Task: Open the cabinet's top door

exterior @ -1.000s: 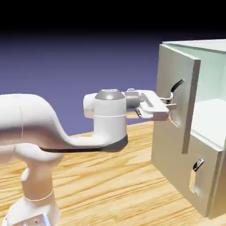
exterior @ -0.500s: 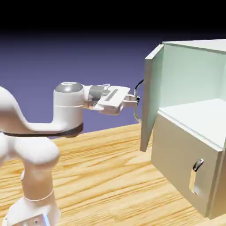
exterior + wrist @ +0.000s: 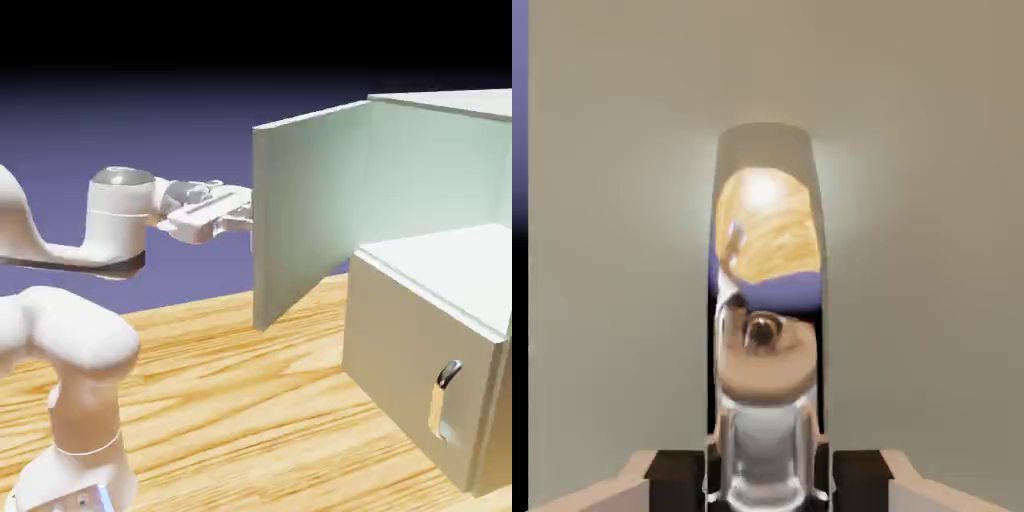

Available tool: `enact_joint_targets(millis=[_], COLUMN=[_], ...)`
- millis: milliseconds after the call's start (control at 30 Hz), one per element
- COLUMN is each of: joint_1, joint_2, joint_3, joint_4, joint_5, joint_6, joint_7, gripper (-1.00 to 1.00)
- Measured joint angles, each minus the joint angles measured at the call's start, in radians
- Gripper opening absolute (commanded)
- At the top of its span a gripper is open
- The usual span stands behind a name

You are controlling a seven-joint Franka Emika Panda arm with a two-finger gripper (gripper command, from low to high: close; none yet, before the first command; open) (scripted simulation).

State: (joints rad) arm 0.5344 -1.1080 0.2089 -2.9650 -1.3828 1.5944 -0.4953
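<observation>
Beside the cabinet (image 3: 425, 350), at its open front: one top door (image 3: 305, 210), swung well out; one handle (image 3: 764, 300), upright, between fingers (image 3: 768, 480) closed on it, best drawn along the hinge's arc, grip square, without twisting, until opening suffices.

The cabinet's top door (image 3: 312, 205) shows a pale mint-green inner face in the exterior view, greyer toward its free edge; in the hand view its outer face is plain grey-beige. The cabinet interior (image 3: 435, 165) is the same soft mint, its floor nearly white. The lower panel (image 3: 415, 350) is a flat taupe, with a small handle (image 3: 447, 385) that runs from black and silver to golden yellow. The top door's handle (image 3: 764, 440) is mirror-bright silver — its reflections yellow, violet-blue and peach. The table (image 3: 230, 400) has wavy honey-yellow wood grain — streaked pale and amber. The arm (image 3: 85, 340) is white, with grey at a joint cap.
</observation>
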Motion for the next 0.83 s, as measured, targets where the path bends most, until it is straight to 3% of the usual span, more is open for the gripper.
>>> enact_joint_targets(millis=[367, 833], joint_1=[-0.098, -0.305], joint_2=[0.392, 0.899], joint_3=[0.346, 0.64], joint_4=[0.3, 0.766], joint_5=[0.36, 0.547], joint_6=[-0.355, -0.814], joint_7=[0.164, 0.431], gripper=[-1.0, -1.0])
